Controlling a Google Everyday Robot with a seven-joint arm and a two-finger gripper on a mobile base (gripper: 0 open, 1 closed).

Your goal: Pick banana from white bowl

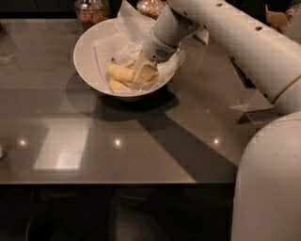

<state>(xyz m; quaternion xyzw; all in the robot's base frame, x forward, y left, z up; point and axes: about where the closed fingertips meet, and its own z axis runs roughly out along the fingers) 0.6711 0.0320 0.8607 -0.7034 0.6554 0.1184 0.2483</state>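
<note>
One camera view: my claw (pixel 145 73) reaches down inside the white bowl (pixel 83 56) on the counter (pixel 70 141), at one end of the banana (pixel 120 72) lying there; I cannot tell whether it is spread or pinching.

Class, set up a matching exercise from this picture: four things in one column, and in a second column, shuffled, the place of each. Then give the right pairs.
Things
1. banana
2. gripper
3. glass jar
4. white bowl

Places
A. behind the bowl, at the far edge of the table
B. lying in the bowl on white paper
C. standing on the grey table
D. down in the bowl, at one end of the banana

Pairs: 1-B, 2-D, 3-A, 4-C
</note>
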